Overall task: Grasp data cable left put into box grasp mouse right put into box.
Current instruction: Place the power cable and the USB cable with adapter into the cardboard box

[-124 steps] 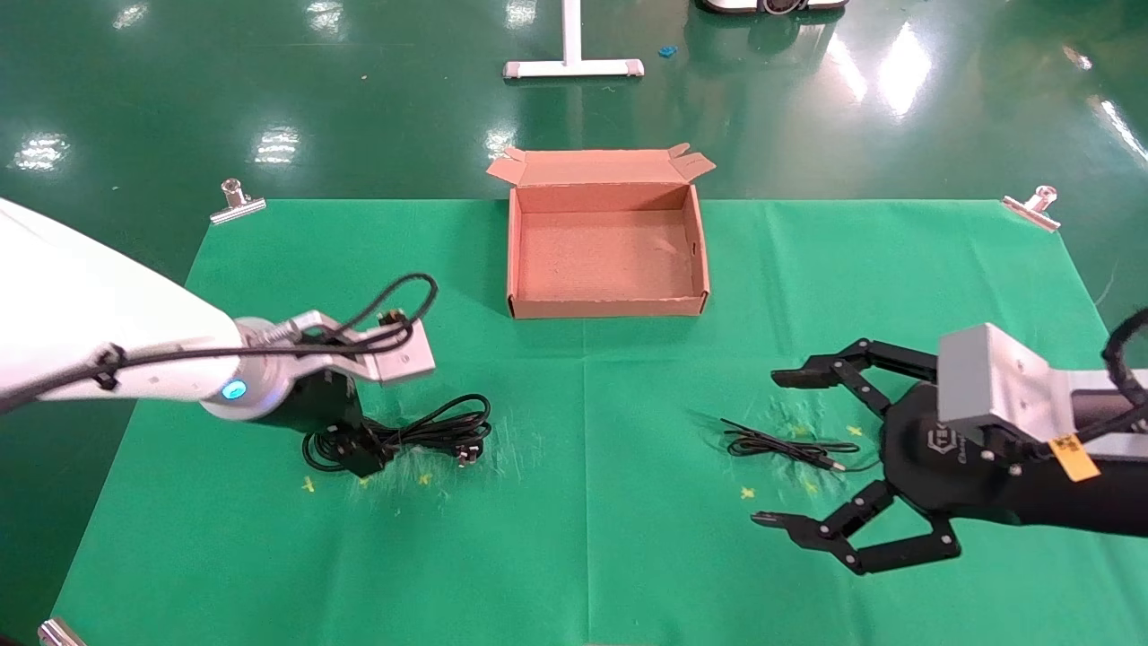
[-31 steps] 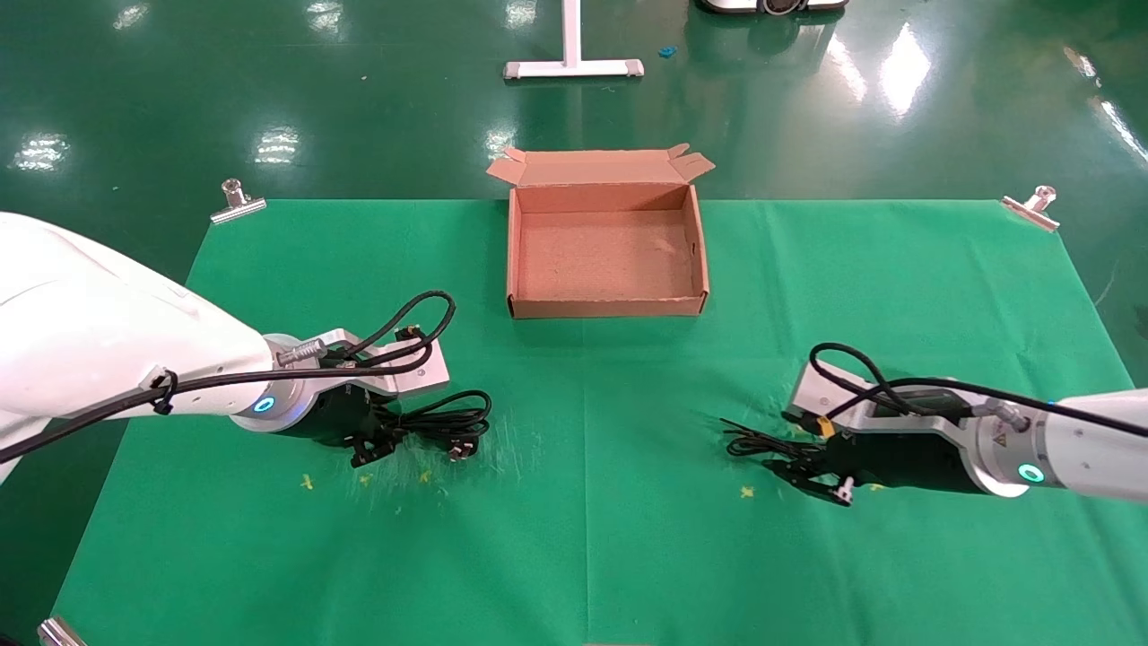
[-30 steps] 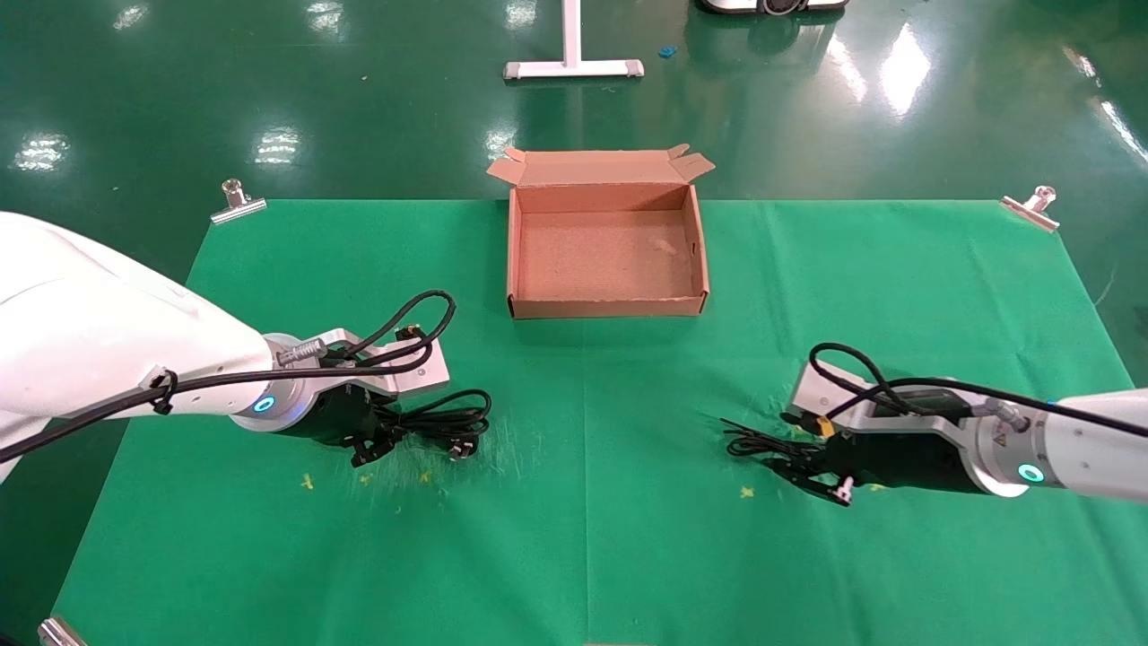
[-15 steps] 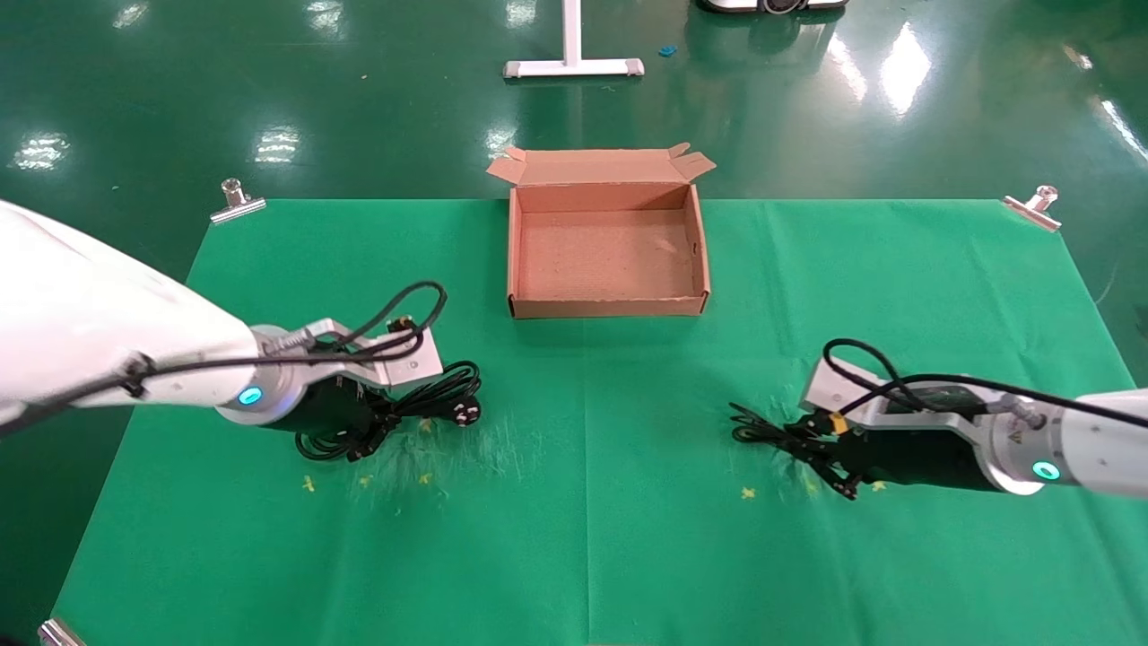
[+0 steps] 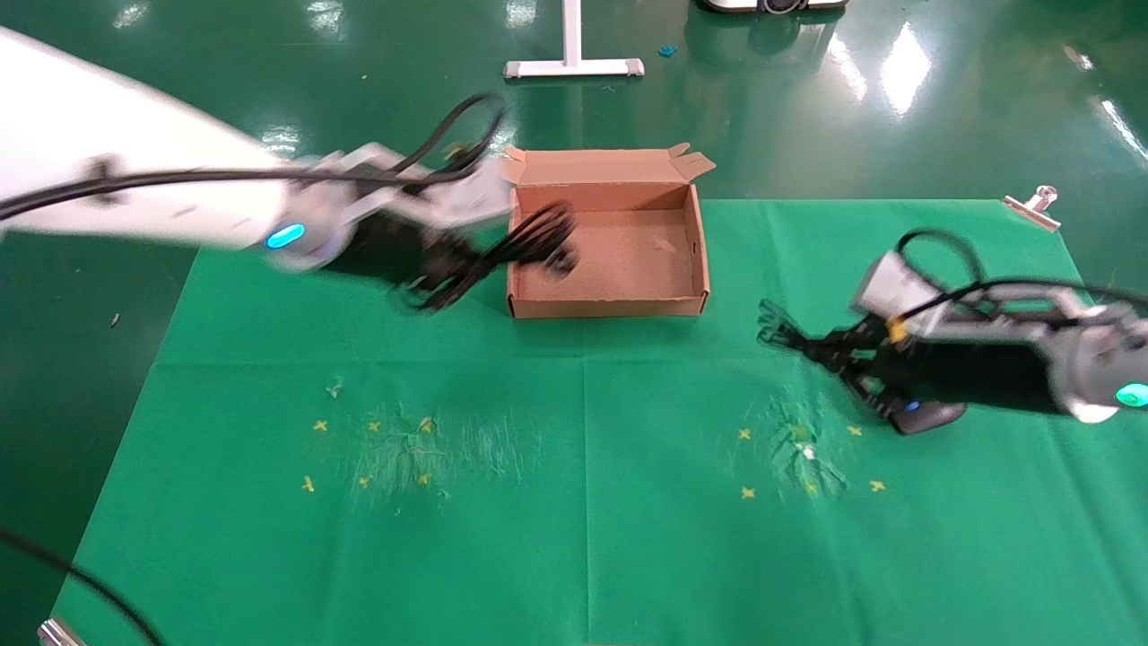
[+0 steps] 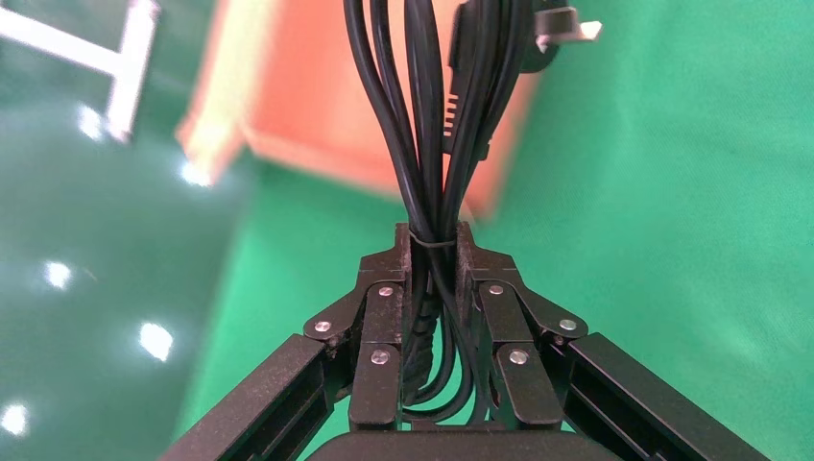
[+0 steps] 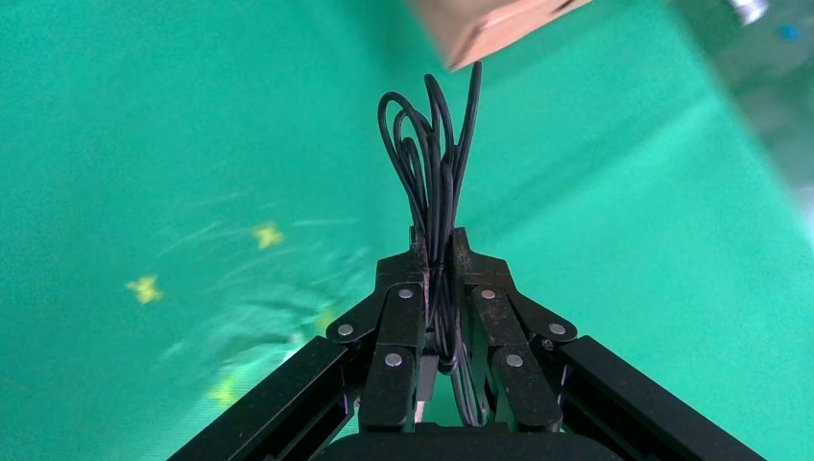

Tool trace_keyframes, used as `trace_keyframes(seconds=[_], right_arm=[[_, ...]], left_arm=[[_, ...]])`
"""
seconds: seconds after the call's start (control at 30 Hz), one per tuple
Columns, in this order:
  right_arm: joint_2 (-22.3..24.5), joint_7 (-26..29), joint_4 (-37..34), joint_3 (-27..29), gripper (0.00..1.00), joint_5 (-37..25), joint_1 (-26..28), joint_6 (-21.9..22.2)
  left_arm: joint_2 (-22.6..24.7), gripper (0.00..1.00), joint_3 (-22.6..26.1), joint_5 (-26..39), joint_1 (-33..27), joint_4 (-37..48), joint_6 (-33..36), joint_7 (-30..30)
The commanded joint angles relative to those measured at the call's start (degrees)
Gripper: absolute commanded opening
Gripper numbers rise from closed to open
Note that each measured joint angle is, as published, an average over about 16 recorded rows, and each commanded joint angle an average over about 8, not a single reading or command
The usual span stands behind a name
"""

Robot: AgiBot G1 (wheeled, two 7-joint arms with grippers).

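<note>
Both picked up, neither boxed: left gripper (image 6: 430, 252) clamps data cable (image 5: 525, 244) over box (image 5: 606, 308) rim; right gripper (image 7: 434, 252) pinches mouse (image 5: 924, 415) wire beside box.

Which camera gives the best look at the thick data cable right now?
The left wrist view: the data cable fills it, sharp, clamped in the left gripper, plug visible. The head view shows it blurred over the box edge. The right wrist view shows none of it.
</note>
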Motion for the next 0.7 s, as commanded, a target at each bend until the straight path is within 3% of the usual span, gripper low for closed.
trace_keyframes(seconds=[0.03,0.2,0.47,0.7], right_arm=[[0.9,0.2,0.7,0.8,0.00,0.8,0.6,0.0],[4.7,1.1,2.4,2.9,0.00,3.2,0.5,-0.3],[9.3,1.0,2.8,5.0,0.00,5.3,-0.6,-0.1],[10.8,0.6,2.9,7.1,0.00,7.4,0.2,1.0]], left_arm=[[3.1,0.00,-0.1,1.3,-0.5,3.7,-4.0,1.8],[8.9,0.00,1.6,-1.6,-0.7,13.7,-13.7,9.2],[9.9,1.00,9.1,-11.7,-1.7,18.6,-21.6,15.9],[9.8,1.00,15.0,-17.3,-3.7,21.3,-24.3,17.0]])
